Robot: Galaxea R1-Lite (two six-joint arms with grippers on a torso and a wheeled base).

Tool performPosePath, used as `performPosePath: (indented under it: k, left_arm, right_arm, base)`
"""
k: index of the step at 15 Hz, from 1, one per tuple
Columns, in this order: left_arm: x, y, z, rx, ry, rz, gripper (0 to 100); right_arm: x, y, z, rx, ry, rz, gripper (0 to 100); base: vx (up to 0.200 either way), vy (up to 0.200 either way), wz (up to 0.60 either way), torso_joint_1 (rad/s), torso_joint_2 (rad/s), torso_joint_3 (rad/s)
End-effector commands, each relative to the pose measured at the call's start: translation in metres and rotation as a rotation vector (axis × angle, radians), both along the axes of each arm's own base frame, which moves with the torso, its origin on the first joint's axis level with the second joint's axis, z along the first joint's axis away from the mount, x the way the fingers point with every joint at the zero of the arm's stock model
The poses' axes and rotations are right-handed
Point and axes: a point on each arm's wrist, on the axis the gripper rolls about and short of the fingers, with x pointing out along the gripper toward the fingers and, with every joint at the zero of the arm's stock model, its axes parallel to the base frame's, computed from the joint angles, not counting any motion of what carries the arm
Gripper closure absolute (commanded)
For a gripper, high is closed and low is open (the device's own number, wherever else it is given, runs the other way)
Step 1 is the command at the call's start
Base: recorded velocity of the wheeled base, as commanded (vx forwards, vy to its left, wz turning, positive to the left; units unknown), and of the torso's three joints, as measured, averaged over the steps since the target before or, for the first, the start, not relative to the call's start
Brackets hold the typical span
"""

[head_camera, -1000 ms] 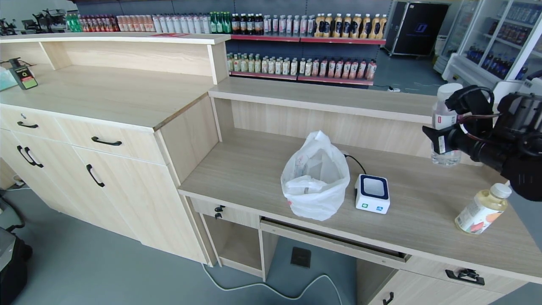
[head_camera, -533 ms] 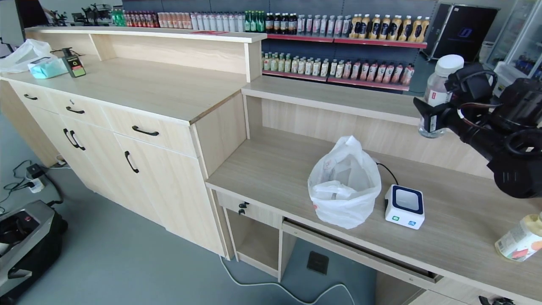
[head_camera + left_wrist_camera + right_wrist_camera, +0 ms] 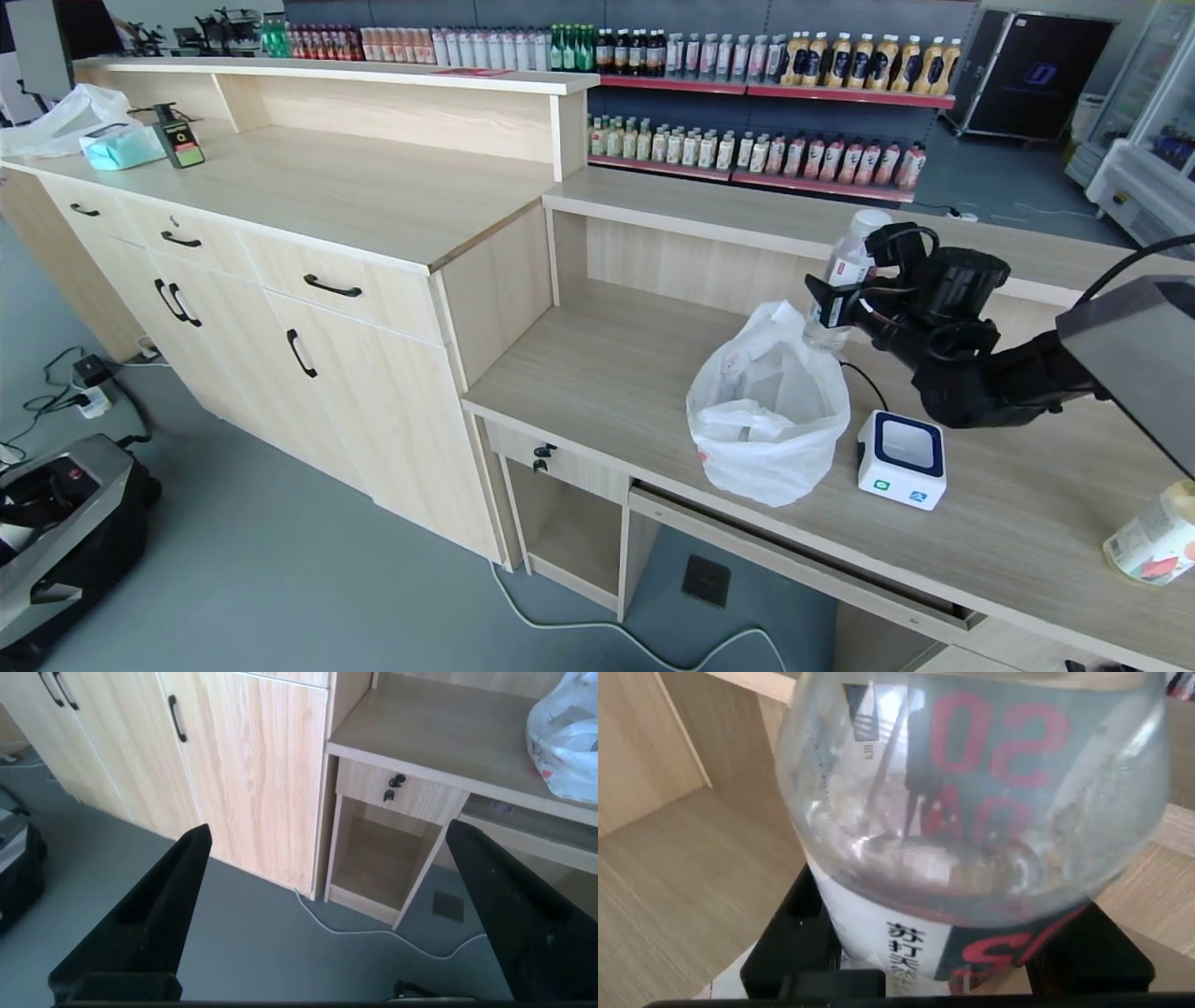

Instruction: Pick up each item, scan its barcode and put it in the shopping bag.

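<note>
Head view: right of centre in the frame, the white shopping bag point(image 3: 767, 411) stands open on the desk point(image 3: 597, 373); the pale items inside are too unclear to name. A white scanner point(image 3: 902, 446) sits just right of it. The right claw point(image 3: 834, 306) is clamped on a clear water bottle point(image 3: 843, 271), held tilted above the bag's upper right rim. A yellowish bottle point(image 3: 1153, 537) lies at the right edge.

Left wrist view: the left claw point(image 3: 327, 831) is spread wide, gripping nothing, over the floor, with the bag at upper right.

Right wrist view: the bottle's clear base looms close, black fingers point(image 3: 789, 943) pressing its labelled sides.
</note>
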Motion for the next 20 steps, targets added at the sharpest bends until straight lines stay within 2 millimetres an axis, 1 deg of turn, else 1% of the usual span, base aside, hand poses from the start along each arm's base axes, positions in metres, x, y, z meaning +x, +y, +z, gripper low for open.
performPosePath:
  k: [1,2,4,5,6,9,11,15,17,20]
  left_arm:
    - [0.000,0.000,0.000,0.000,0.001,0.000,0]
    - [0.000,0.000,0.000,0.000,0.001,0.000,0]
    - [0.000,0.000,0.000,0.000,0.001,0.000,0]
    - [0.000,0.000,0.000,0.000,0.001,0.000,0]
    - [0.000,0.000,0.000,0.000,0.001,0.000,0]
    - [0.000,0.000,0.000,0.000,0.001,0.000,0]
    - [0.000,0.000,0.000,0.000,0.001,0.000,0]
    - [0.000,0.000,0.000,0.000,0.001,0.000,0]
    - [0.000,0.000,0.000,0.000,0.001,0.000,0]
    - [0.000,0.000,0.000,0.000,0.001,0.000,0]
  right_arm:
    - [0.024,0.007,-0.053,-0.010,0.088,0.029,100]
    - [0.035,0.008,-0.066,-0.022,0.080,0.032,100]
    - [0.038,0.009,-0.076,-0.021,0.097,0.047,100]
    - [0.039,0.009,-0.079,-0.022,0.097,0.063,100]
    - [0.044,0.010,-0.084,-0.029,0.084,0.111,100]
    - [0.058,0.010,-0.096,-0.029,0.064,0.131,100]
    - [0.062,0.008,-0.099,-0.029,0.083,0.139,100]
    - [0.073,-0.006,-0.109,-0.029,0.062,0.173,100]
    - [0.074,-0.008,-0.116,-0.030,0.071,0.173,100]
    - [0.074,-0.008,-0.120,-0.029,0.082,0.173,100]
  base:
    - [0.000,0.000,0.00,0.000,0.00,0.000]
    - [0.000,0.000,0.00,0.000,0.00,0.000]
    - [0.000,0.000,0.00,0.000,0.00,0.000]
    - [0.000,0.000,0.00,0.000,0.00,0.000]
    - [0.000,0.000,0.00,0.000,0.00,0.000]
    - [0.000,0.000,0.00,0.000,0.00,0.000]
    - [0.000,0.000,0.00,0.000,0.00,0.000]
    - [0.000,0.000,0.00,0.000,0.00,0.000]
    - [0.000,0.000,0.00,0.000,0.00,0.000]
    - [0.000,0.000,0.00,0.000,0.00,0.000]
